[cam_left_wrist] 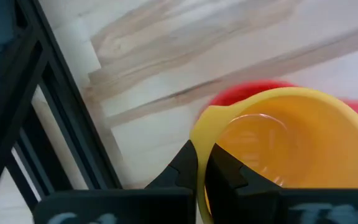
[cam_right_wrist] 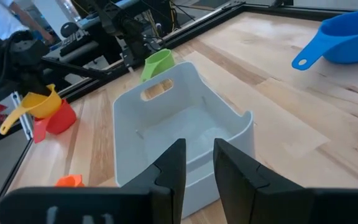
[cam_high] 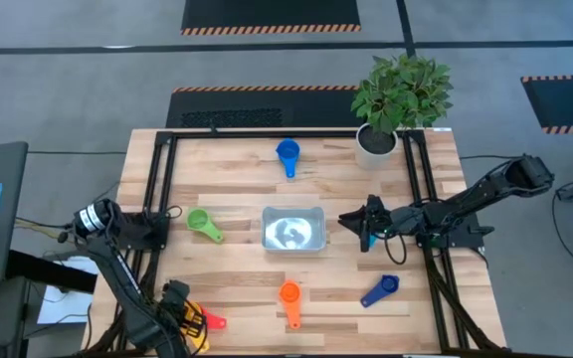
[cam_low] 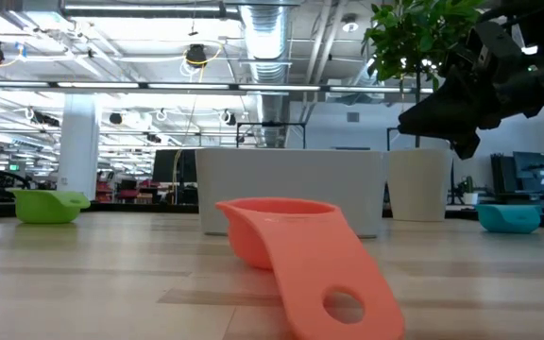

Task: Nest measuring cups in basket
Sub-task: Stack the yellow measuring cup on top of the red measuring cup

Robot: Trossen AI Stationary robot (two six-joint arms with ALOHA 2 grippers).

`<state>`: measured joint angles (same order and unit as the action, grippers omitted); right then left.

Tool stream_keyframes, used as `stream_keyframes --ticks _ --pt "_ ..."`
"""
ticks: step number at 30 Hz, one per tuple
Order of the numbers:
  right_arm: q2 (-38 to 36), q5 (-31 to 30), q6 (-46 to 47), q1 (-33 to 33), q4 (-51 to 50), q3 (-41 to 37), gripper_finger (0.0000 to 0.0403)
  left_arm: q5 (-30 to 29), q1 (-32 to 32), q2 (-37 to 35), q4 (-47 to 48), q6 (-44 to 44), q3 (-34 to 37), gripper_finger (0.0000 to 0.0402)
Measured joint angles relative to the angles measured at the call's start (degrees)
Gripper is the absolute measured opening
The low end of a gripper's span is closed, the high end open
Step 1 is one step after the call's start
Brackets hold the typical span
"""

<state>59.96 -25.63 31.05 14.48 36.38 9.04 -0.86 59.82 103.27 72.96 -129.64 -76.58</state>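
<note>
The left claw (cam_high: 189,320), at the worktop's near left corner, pinches the rim of the yellow cup (cam_left_wrist: 291,155) with its fingers pressed together on the thin wall, probably because the rim gives a firmer hold than the short handle; the red cup (cam_high: 214,321) lies right under it. The right claw (cam_high: 364,231), its fingers partly spread and holding nothing, hangs just off the basket (cam_high: 292,230) at mid-worktop, seemingly waiting to receive or steady. The green cup (cam_high: 203,224), light blue cup (cam_high: 287,156), orange cup (cam_high: 289,298) and dark blue cup (cam_high: 380,290) lie scattered around the empty basket, well apart.
</note>
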Motion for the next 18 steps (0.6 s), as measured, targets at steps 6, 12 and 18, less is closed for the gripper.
stream_keyframes --ticks 6,12,18 --pt "0.0 0.0 0.0 0.0 0.1 0.0 0.0108 -0.5 -1.4 0.0 3.5 -0.3 0.0 0.0029" --pt "0.0 0.0 0.0 0.0 -0.1 0.0 0.0108 1.9 -3.5 0.0 1.7 -1.7 0.0 0.0107" --pt "0.0 0.0 0.0 0.0 -0.2 0.0 0.0108 13.9 -4.0 0.0 2.6 0.0 0.0 0.0170"
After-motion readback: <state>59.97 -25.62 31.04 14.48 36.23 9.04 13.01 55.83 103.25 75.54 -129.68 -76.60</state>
